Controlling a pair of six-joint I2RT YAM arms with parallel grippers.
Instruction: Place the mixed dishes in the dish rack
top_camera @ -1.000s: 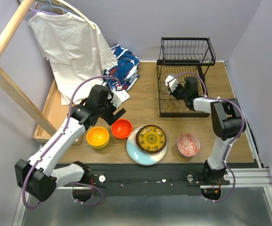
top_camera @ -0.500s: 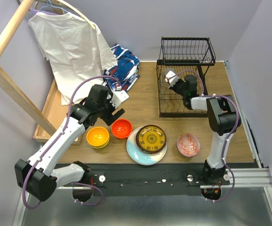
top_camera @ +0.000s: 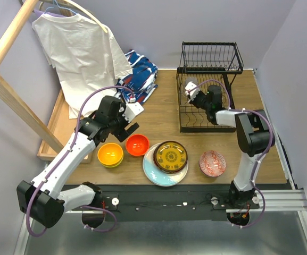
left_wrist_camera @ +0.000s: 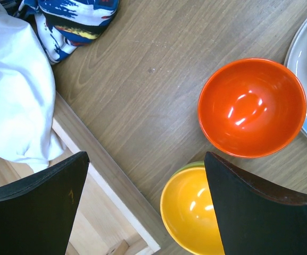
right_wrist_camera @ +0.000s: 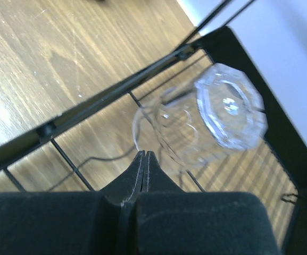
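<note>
The black wire dish rack (top_camera: 210, 68) stands at the back right. My right gripper (top_camera: 197, 96) reaches into its lower tier and is shut on the rim of the clear glass cup (top_camera: 190, 86). In the right wrist view the cup (right_wrist_camera: 217, 114) lies tilted over the rack's wires (right_wrist_camera: 116, 95), with my pinched gripper (right_wrist_camera: 144, 155) at its rim. My left gripper (top_camera: 129, 125) is open and empty above the table. It (left_wrist_camera: 145, 175) hovers beside the yellow bowl (left_wrist_camera: 190, 212), which is nested in a green bowl (left_wrist_camera: 189, 166), and near the orange bowl (left_wrist_camera: 251, 106).
A yellow-brown plate (top_camera: 170, 156) sits on a pale blue plate (top_camera: 153, 172) at front centre, and a red floral dish (top_camera: 212, 162) lies to their right. A shallow wooden tray (left_wrist_camera: 105, 175), a white shirt (top_camera: 79, 48) and patterned cloth (top_camera: 141, 74) are on the left.
My right gripper has shifted the glass cup slightly toward the rack's back left corner. My left gripper has drifted a little to the left, still open.
</note>
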